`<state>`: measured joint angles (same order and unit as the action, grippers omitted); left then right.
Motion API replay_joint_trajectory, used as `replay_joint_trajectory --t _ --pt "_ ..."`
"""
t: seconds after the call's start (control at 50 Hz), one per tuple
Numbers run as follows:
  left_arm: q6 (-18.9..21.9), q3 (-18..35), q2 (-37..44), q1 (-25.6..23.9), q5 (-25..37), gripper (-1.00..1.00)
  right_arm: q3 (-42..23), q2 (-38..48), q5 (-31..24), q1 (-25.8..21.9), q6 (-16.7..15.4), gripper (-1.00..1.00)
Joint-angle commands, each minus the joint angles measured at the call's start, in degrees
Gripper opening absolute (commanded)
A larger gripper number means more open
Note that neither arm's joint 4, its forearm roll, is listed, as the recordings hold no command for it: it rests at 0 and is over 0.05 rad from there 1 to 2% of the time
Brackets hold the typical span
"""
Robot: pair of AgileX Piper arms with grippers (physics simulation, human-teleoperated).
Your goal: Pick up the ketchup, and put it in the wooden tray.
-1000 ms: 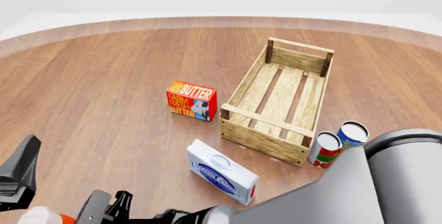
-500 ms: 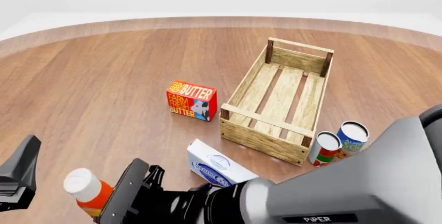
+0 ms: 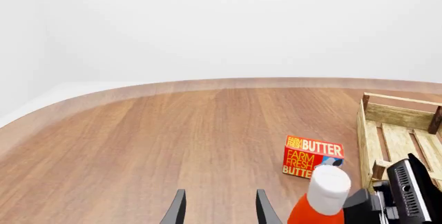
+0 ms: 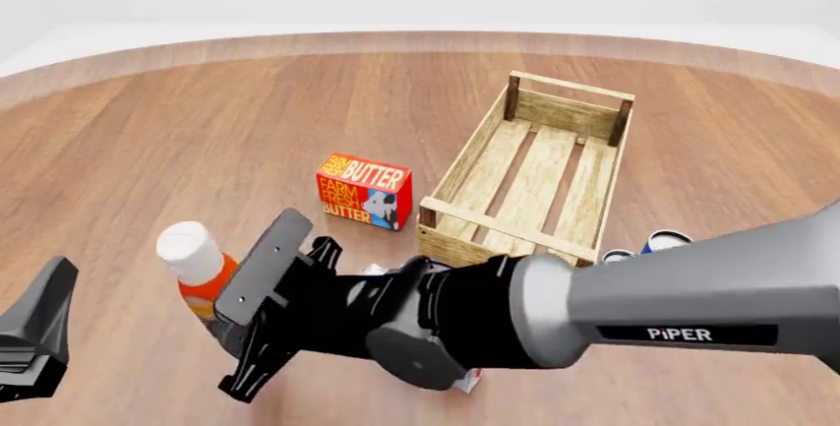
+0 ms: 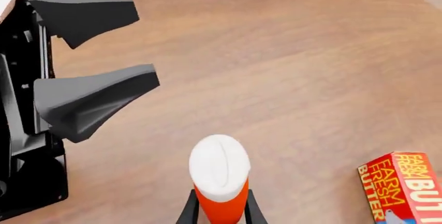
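The right gripper (image 5: 219, 211) clamps the tall red-orange ketchup bottle with a white cap (image 4: 197, 264), seemingly clear of the wooden table (image 4: 197, 131). The left gripper's (image 3: 217, 208) jaws stand apart, empty.

Ketchup (image 4: 200, 267) is red-orange with a white cap. Butter box (image 4: 364, 191) is red with yellow lettering. Tray (image 4: 532, 190) is pale wood; table (image 4: 197, 131) is brown woodgrain.

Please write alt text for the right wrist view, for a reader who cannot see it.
The right end effector grips the ketchup by its red body, white cap showing, above the wooden table. The left end effector is open, and part of a red butter box shows at the edge.
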<state>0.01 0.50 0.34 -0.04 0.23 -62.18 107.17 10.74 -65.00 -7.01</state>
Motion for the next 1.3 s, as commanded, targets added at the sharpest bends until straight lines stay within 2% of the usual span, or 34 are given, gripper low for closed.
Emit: replay_joint_trajectory --t 0.02,0.06,0.08,0.1,0.16,0.18,0.2,0.24,0.26,0.28,0.32,0.44,0.46,0.48,0.56,0.64,0.66,0.7,0.94,0.96,1.02,1.04,1.08,1.16,1.18,1.24,1.26,1.3 --pt "0.0 0.0 0.0 0.0 0.0 1.00 -3.7 -2.1 -5.6 2.6 1.2 -1.00" --pt "0.0 0.0 0.0 0.0 0.0 1.00 -4.2 -2.9 -6.3 2.5 1.9 -1.00" --pt "0.0 0.0 0.0 0.0 0.0 1.00 -5.0 -2.2 -7.5 4.7 1.6 -1.00" --pt "0.0 0.0 0.0 0.0 0.0 1.00 -5.1 -2.7 -7.4 3.2 2.1 -1.00" --pt "0.0 0.0 0.0 0.0 0.0 1.00 -6.3 -2.5 -9.0 4.3 2.6 -1.00" --pt "0.0 0.0 0.0 0.0 0.0 1.00 -6.8 -2.3 -9.7 6.0 3.0 -1.00" --pt "0.0 0.0 0.0 0.0 0.0 1.00 -6.2 -3.4 -8.8 6.3 2.2 -1.00" --pt "0.0 0.0 0.0 0.0 0.0 1.00 -6.7 -3.4 -9.5 5.6 2.9 -1.00" --pt "0.0 0.0 0.0 0.0 0.0 1.00 -7.4 -3.1 -10.4 6.2 2.7 -1.00" --pt "0.0 0.0 0.0 0.0 0.0 1.00 -6.9 -4.3 -10.0 8.2 3.8 -1.00" --pt "0.0 0.0 0.0 0.0 0.0 1.00 -8.4 -3.7 -12.0 7.2 3.6 -1.00" --pt "0.0 0.0 0.0 0.0 0.0 1.00 -9.2 -5.4 -13.5 9.5 4.6 -1.00" --pt "0.0 0.0 0.0 0.0 0.0 1.00 -9.5 -5.2 -14.0 9.8 4.2 -1.00" --pt "0.0 0.0 0.0 0.0 0.0 1.00 -9.2 -5.7 -14.0 12.0 3.6 -1.00" --pt "0.0 0.0 0.0 0.0 0.0 1.00 -9.0 -7.3 -14.2 12.2 4.4 -1.00" --pt "0.0 0.0 0.0 0.0 0.0 1.00 -9.5 -7.7 -15.0 13.9 3.7 -1.00" --pt "0.0 0.0 0.0 0.0 0.0 1.00 -9.6 -8.3 -15.2 13.7 4.6 -1.00" --pt "0.0 0.0 0.0 0.0 0.0 1.00 -9.8 -8.7 -15.6 15.1 3.1 -1.00" --pt "0.0 0.0 0.0 0.0 0.0 1.00 -10.0 -9.7 -16.8 17.3 3.6 -1.00" --pt "0.0 0.0 0.0 0.0 0.0 1.00 -9.6 -10.8 -17.4 20.2 4.4 -1.00" --pt "0.0 0.0 0.0 0.0 0.0 1.00 -9.4 -11.4 -17.5 21.4 4.1 -1.00" --pt "0.0 0.0 0.0 0.0 0.0 1.00 -9.2 -11.8 -18.0 23.8 3.0 -1.00" --pt "0.0 0.0 0.0 0.0 0.0 1.00 -9.1 -12.2 -18.1 23.8 4.1 -1.00" --pt "0.0 0.0 0.0 0.0 0.0 1.00 -9.0 -12.5 -18.1 24.1 3.7 -1.00" --pt "0.0 0.0 0.0 0.0 0.0 1.00 -8.8 -13.3 -18.7 26.7 3.4 -1.00" --pt "0.0 0.0 0.0 0.0 0.0 1.00 -8.8 -13.3 -18.7 26.7 3.4 -1.00" --pt "0.0 0.0 0.0 0.0 0.0 1.00 -8.6 -14.3 -18.8 28.9 3.4 -1.00" --pt "0.0 0.0 0.0 0.0 0.0 1.00 -8.5 -14.4 -18.9 29.8 3.5 -1.00"
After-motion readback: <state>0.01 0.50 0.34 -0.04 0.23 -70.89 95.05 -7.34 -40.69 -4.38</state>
